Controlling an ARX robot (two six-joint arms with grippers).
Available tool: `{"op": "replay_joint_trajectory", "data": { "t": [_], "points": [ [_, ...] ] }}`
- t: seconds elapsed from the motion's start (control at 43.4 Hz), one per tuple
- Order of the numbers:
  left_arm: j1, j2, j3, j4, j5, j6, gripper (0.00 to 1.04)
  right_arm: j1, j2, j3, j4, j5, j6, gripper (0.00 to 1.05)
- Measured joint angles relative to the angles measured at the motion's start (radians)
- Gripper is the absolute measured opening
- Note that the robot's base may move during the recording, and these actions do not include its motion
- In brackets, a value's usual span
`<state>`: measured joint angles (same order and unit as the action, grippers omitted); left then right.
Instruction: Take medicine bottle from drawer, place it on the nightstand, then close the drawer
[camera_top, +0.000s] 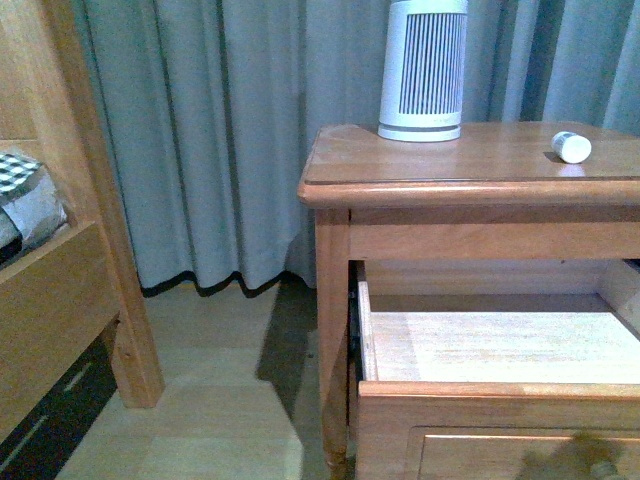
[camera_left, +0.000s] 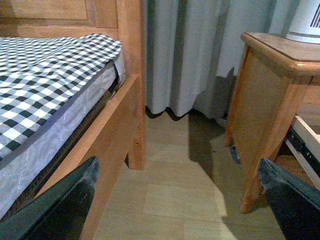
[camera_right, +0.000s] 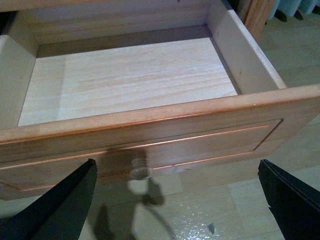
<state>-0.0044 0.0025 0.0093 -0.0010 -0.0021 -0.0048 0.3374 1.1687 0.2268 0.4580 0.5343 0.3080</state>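
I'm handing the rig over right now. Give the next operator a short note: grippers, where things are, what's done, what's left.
Left gripper: jaws open, empty, hanging over the floor between the bed and the cabinet.
Right gripper: jaws open, empty, in front of the drawer's round wooden knob.
Small white plastic medicine bottle: lying on its side on top of the reddish-brown wooden nightstand, to the right of the white ribbed appliance.
Upper drawer with pale wood inside: pulled out, nothing visible inside.
Done: bottle out and placed.
Left: push the drawer shut.
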Motion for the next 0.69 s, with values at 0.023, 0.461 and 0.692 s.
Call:
{"op": "replay_joint_trajectory", "data": {
  "t": [0.023, 0.461, 0.692],
  "points": [
    [0.000, 0.000, 0.000, 0.000, 0.000, 0.000, 0.98, -0.002, 0.024, 0.000, 0.024, 0.001, 0.000, 0.98],
    [0.000, 0.000, 0.000, 0.000, 0.000, 0.000, 0.98, -0.115, 0.489, 0.142, 0.227, -0.035, 0.004, 0.98],
    [0.000, 0.000, 0.000, 0.000, 0.000, 0.000, 0.98, -0.170, 0.623, 0.256, 0.281, -0.034, -0.053, 0.98]
  ]
}}
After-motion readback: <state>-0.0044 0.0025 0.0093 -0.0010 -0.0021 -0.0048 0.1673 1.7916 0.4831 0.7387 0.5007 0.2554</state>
